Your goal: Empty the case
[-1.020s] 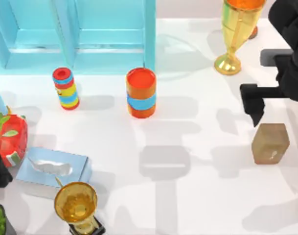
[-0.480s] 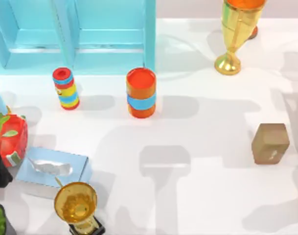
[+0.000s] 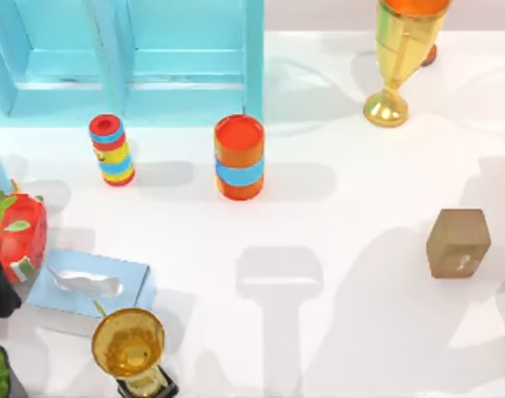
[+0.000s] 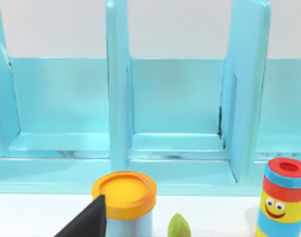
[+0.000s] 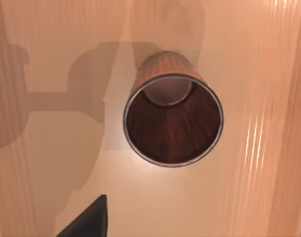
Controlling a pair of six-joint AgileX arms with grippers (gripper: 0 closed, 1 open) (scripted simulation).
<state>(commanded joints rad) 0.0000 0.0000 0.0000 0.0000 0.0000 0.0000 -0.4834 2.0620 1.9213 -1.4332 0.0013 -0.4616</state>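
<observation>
Standing on wood, brown cup below right gripper

Matte black, wedge-shaped left gripper fingertip; the right gripper's fingertip looks the same: plain, dark, unmarked.

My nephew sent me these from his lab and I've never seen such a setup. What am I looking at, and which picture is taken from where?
This is a simulated pair of AgileX robot arms at a white table. One picture looks down from above; the other two come from cameras on each arm's wrist.

On the table stand a blue shelf case, a striped toy cylinder, an orange can, a gold goblet, a tan block, a tissue box and a second goblet.

The left wrist camera faces the case and an orange-lidded tub. The right wrist camera looks down into a wooden cup. I see nothing held.
</observation>
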